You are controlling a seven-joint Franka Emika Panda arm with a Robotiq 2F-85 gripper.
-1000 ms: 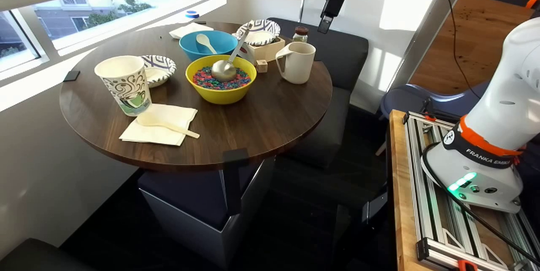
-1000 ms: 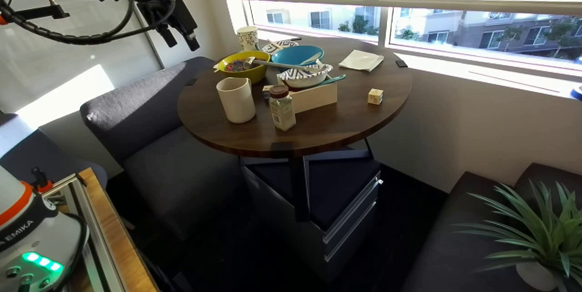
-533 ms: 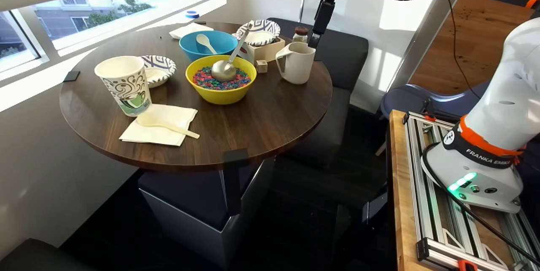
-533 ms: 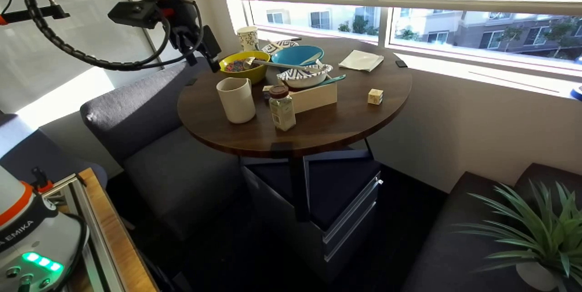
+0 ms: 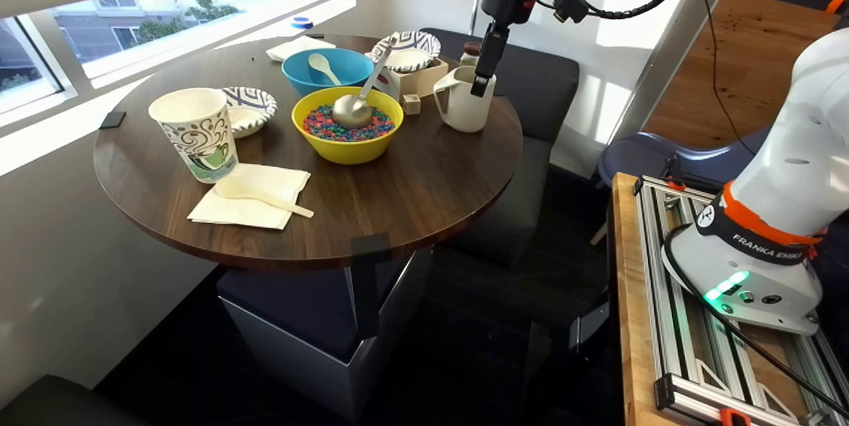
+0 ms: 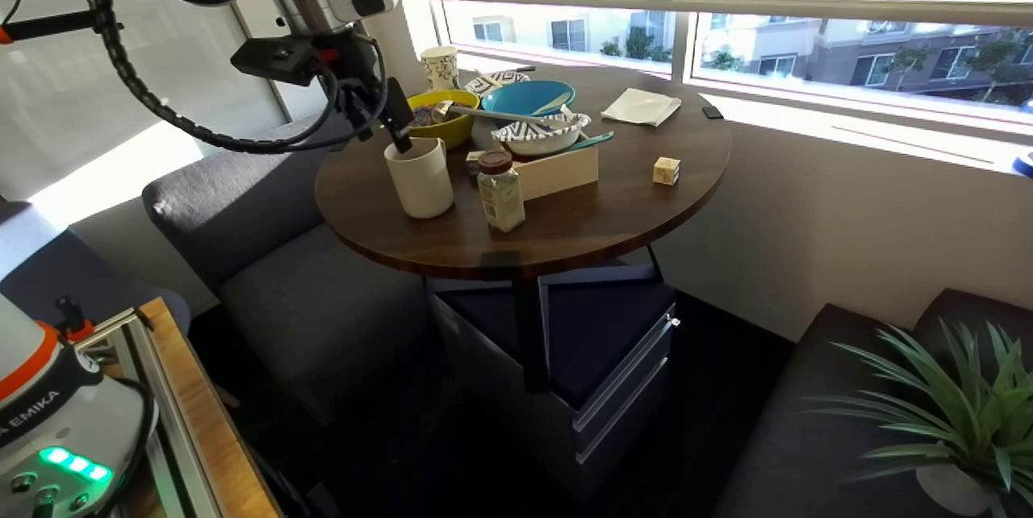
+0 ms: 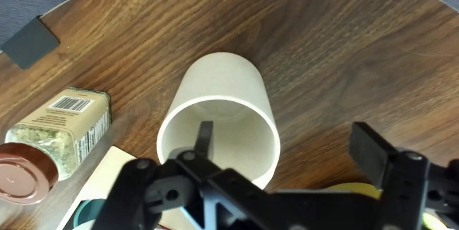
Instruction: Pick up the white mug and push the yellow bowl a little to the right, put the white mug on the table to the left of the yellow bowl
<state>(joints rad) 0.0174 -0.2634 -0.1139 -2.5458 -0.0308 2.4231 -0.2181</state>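
The white mug (image 5: pixel 464 114) stands upright on the dark round table (image 5: pixel 424 187); it also shows in an exterior view (image 6: pixel 424 189) and the wrist view (image 7: pixel 222 76). My gripper (image 7: pixel 282 133) is wide open. In the wrist view one finger lies over the mug's mouth and the other is outside it, with the rim between them. How deep the finger reaches I cannot tell. In both exterior views the gripper (image 5: pixel 479 85) (image 6: pixel 383 139) is at the mug's top. The yellow bowl (image 5: pixel 348 150) stands beside the mug, holding colored bits and a ladle; its edge (image 7: pixel 355 188) shows in the wrist view.
A spice jar (image 6: pixel 502 203) and a wooden box (image 6: pixel 565 173) bearing a patterned bowl (image 6: pixel 533 143) stand close to the mug. A small block (image 5: pixel 411 105) lies between mug and yellow bowl. A blue bowl (image 5: pixel 296 81), patterned cup (image 5: pixel 199 137) and napkin (image 5: pixel 265 177) are farther off.
My gripper has come in from above and beside the mug and moved down to its mouth. The mug and bowl have not moved.
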